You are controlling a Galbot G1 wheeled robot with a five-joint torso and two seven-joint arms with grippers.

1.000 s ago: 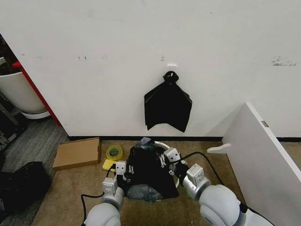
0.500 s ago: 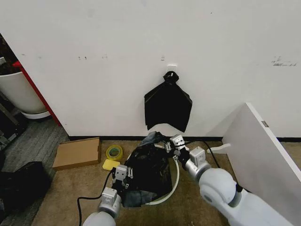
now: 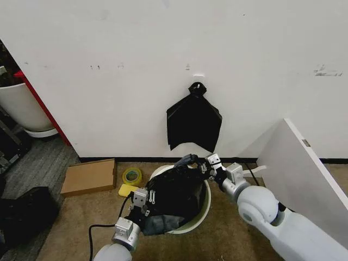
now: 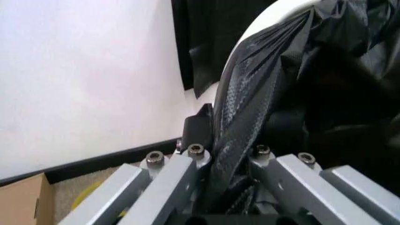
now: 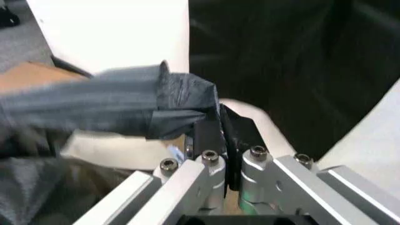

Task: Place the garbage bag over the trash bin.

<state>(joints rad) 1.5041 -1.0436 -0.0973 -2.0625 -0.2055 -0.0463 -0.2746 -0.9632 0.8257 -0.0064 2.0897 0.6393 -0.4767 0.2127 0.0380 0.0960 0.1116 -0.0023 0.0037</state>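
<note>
Now my left gripper sits at the near-left side of the trash bin, its jaws closed tight on a stretched fold of the garbage bag; the left wrist view shows that fold pinched between my fingers, running up along the bin's white rim. My right gripper is at the far side of the bin, close to the wall, and its jaws are likewise clamped on a bunched edge of the bag. The bin stands on the brown carpet near the foot of the white wall, and the bag lies crumpled in and across its mouth, with cream rim bare on the right and near sides. Just beside the bin to the left lie a roll of tape and a flat cardboard box. On the wall above hangs a knotted black bundle.
</note>
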